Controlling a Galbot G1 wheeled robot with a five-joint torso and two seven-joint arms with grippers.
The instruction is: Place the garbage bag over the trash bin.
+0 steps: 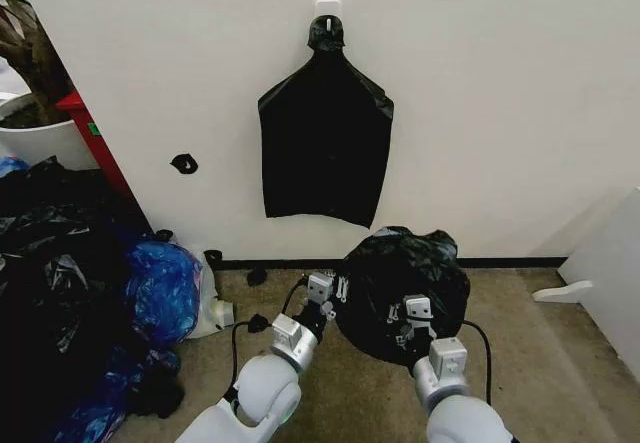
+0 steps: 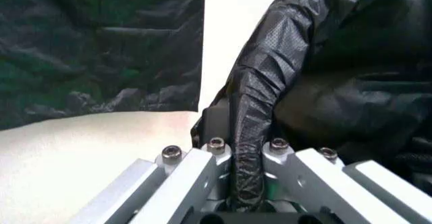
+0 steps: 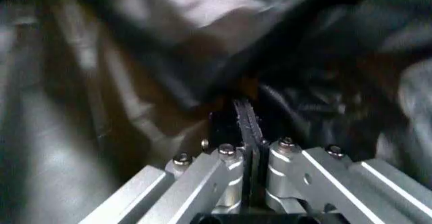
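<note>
White wall and tan floor frame the work, with a flat bag (image 1: 325, 148) on a hook (image 1: 327, 9) and a heap of bags (image 1: 70, 293) to the left. At the wall's foot, the garbage bag (image 1: 405, 288) drapes over the bin, hiding it. The left gripper (image 1: 330, 298) pinches a fold at its left edge; the right gripper (image 1: 410, 323) is pressed together on film at the near side. Judged, the covering step is underway; next calls for drawing the edges down evenly.
</note>
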